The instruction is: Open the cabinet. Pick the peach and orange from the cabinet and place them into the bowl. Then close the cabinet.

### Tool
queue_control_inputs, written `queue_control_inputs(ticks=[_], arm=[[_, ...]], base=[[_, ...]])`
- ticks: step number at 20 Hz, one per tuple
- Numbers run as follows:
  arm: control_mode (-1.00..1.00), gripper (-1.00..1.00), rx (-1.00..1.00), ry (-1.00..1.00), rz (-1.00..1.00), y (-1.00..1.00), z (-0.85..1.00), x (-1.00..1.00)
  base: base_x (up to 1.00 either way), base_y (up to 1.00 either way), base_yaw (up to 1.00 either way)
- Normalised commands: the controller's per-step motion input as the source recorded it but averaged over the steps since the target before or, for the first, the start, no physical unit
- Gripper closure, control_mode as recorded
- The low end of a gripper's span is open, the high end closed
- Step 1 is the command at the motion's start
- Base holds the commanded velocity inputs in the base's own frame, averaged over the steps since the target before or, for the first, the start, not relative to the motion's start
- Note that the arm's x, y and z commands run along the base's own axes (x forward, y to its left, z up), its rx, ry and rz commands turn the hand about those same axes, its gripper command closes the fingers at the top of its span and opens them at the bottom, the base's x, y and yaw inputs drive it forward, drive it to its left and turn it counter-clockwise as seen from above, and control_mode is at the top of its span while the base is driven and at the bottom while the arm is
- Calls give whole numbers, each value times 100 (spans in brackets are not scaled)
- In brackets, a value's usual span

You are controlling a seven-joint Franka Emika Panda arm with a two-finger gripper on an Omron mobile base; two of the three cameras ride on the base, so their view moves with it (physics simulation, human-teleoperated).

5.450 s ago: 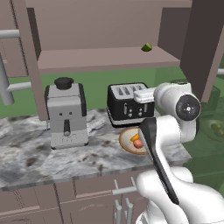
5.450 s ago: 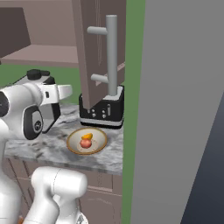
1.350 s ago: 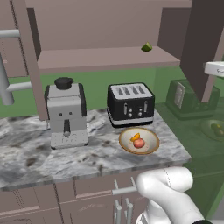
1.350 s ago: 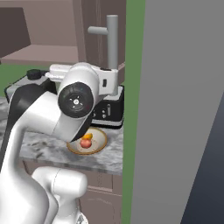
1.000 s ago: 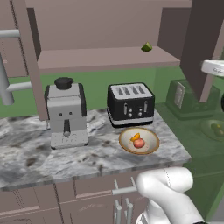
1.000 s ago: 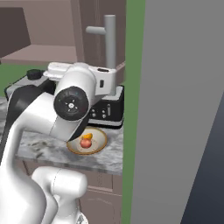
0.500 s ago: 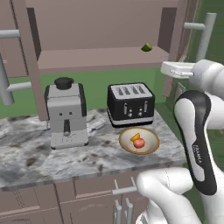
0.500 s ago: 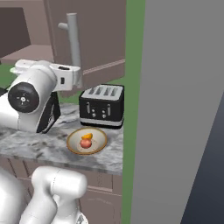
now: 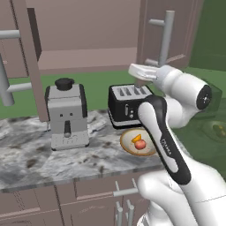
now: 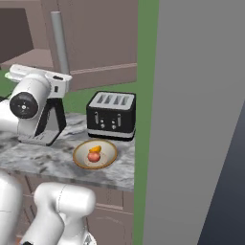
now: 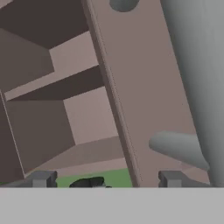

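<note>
The end effector [image 11: 105,178], fingers apart around nothing, should keep square against the cabinet door [image 9: 176,33] edge, pushing it shut, clear of the handle [image 9: 164,39].

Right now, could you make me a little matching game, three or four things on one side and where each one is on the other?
Things:
1. peach
2. toaster
3. coffee machine
4. gripper

Places:
A. on the counter, left of the toaster
B. up at the right cabinet door
C. in the bowl, beside the orange
D. on the counter, just behind the bowl

Pairs: 1-C, 2-D, 3-A, 4-B
</note>
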Motion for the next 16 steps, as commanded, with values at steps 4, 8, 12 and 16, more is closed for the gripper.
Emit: queue_control_inputs(ticks=[4, 8, 12, 16], arm=[[-100, -100, 0, 0, 0, 11, -42, 100], [-100, -100, 0, 11, 0, 0, -25, 100], [-100, -100, 0, 13, 0, 0, -21, 100], [-100, -100, 0, 5, -3, 0, -15, 100]], base=[[0, 0, 0], [0, 0, 0], [0, 0, 0], [0, 0, 0]])
